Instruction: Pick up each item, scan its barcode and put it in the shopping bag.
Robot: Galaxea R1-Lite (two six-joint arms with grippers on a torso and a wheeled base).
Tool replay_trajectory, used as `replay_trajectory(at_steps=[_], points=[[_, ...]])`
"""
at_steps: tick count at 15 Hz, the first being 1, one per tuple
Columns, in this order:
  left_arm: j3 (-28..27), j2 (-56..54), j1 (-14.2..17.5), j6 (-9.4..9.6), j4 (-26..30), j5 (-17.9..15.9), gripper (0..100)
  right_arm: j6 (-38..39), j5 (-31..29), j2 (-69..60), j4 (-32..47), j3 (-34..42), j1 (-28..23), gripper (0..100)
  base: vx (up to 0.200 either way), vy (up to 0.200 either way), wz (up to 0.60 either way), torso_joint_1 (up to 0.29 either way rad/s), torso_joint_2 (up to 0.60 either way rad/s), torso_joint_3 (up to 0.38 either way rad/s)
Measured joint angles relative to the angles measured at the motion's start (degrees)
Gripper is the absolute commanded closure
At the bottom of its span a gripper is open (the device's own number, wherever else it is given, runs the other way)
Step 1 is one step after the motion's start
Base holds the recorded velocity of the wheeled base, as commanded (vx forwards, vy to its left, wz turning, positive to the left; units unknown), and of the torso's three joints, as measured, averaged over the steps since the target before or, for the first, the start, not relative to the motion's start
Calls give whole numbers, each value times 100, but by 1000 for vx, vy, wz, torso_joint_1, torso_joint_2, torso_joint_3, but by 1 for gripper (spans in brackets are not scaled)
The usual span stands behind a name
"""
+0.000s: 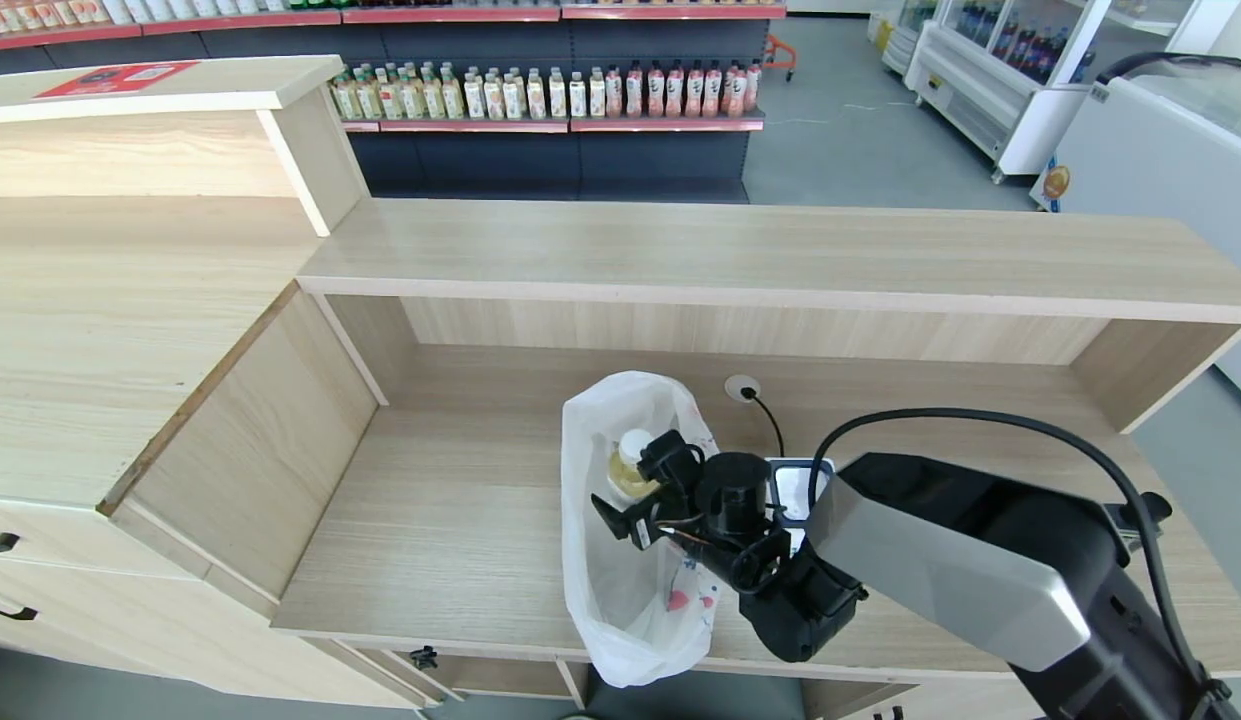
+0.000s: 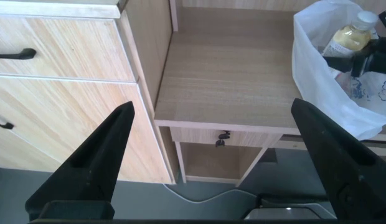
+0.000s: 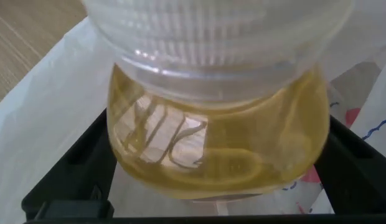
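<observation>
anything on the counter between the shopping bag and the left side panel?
Nothing: bare counter from shopping bag to side panel, per head view.

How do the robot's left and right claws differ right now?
The right gripper is letting go of a bottle of yellow drink, while the left gripper is open and holds nothing. The right gripper is over the shopping bag on the counter. The left gripper is off the counter, near the drawers. Both have black fingers.
</observation>
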State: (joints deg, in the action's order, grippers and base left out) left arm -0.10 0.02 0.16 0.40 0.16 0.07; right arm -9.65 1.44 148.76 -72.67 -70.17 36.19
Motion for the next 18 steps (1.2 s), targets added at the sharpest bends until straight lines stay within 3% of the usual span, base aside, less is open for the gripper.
replay_trajectory(at_steps=[2, 5, 9, 12, 18], points=[[0, 0, 0, 2, 2, 0, 0, 553, 6, -240, 288, 20, 43, 0, 0, 0, 0, 0, 0, 0], [0, 0, 0, -2, 2, 0, 0, 1403, -5, -1058, 1418, 22, 73, 0, 0, 0, 0, 0, 0, 0], [0, 0, 0, -30, 2, 0, 0, 2164, -66, -2371, 2584, 261, -393, 0, 0, 0, 0, 0, 0, 0], [0, 0, 0, -43, 2, 0, 0, 2315, -128, -3678, 3227, 1034, -869, 0, 0, 0, 0, 0, 0, 0], [0, 0, 0, -40, 5, 0, 0, 2369, 23, -6511, 4982, 2811, -2104, 0, 0, -200, 0, 2, 3, 3]])
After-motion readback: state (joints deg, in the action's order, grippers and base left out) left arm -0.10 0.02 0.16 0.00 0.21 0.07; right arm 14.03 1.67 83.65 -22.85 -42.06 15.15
